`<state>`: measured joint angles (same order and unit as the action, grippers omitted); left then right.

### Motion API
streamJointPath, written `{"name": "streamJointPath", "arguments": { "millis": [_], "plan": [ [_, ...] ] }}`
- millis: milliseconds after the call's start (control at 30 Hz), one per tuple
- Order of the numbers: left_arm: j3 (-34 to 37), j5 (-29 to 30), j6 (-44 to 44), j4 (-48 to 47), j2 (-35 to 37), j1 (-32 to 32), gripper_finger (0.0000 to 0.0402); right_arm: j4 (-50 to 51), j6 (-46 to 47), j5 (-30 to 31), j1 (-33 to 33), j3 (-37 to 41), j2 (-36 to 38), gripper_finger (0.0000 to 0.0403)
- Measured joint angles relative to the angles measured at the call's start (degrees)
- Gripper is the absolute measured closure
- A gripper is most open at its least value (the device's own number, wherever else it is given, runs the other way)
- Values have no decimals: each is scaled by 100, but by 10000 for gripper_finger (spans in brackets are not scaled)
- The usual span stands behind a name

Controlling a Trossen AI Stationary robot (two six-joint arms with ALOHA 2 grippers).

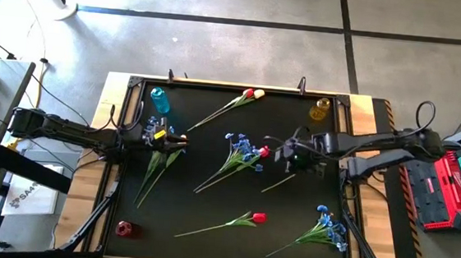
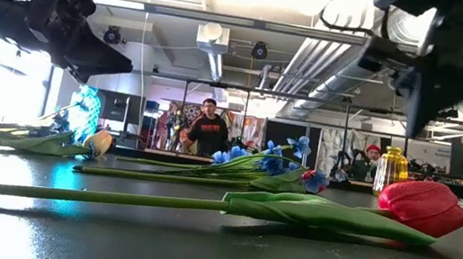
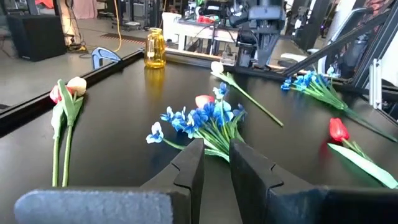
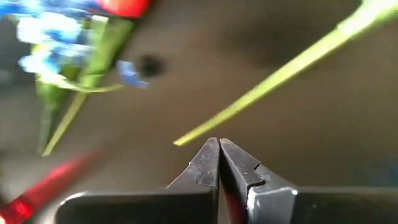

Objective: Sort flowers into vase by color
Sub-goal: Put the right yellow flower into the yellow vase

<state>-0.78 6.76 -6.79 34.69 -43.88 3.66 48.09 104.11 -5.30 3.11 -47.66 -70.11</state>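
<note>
We see a black table (image 1: 232,211) with both arms reaching in from its sides. The left gripper (image 1: 166,137) sits near the table's left edge, just below the blue vase (image 1: 159,100); in its wrist view the fingers (image 3: 189,168) stand slightly apart with nothing between them. The right gripper (image 1: 288,155) hovers right of centre, fingers (image 4: 208,163) pressed together and empty, just above the cut end of a green stem (image 4: 280,74).

The flowers lie scattered flat on the table. A blue spray (image 1: 241,150) with a red tulip beside it lies at the centre, between the two grippers. A second blue spray (image 1: 328,229) lies near the lower right corner. A red tulip (image 1: 256,218) on a long stem lies low in the middle, and another tulip (image 1: 250,93) lies near the top edge; we think a cream one lies beside it, though that is hard to tell from above. A bunch of green stems (image 1: 157,166) lies under the left gripper.

A yellow vase (image 1: 321,109) stands at the top right, and a small red vase (image 1: 124,229) at the lower left.
</note>
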Motion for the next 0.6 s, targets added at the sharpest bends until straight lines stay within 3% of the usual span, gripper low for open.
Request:
{"name": "streamJointPath", "arguments": {
  "millis": [167, 333, 433, 600],
  "plan": [
    [0, -2, -107, -7, 0, 0, 340, 589, 914, -4, 509, 0, -1, 402],
    [0, 0, 106, 141, 0, 0, 340, 632, 1903, 635, 855, 0, -9, 395],
    [-4, -16, 430, 432, 0, 0, 340, 596, 2396, 831, 949, 0, -133, 367],
    [-4, -17, 764, 686, 0, 0, 340, 891, 3287, 375, 1017, 3, -699, 293]
  ]
}}
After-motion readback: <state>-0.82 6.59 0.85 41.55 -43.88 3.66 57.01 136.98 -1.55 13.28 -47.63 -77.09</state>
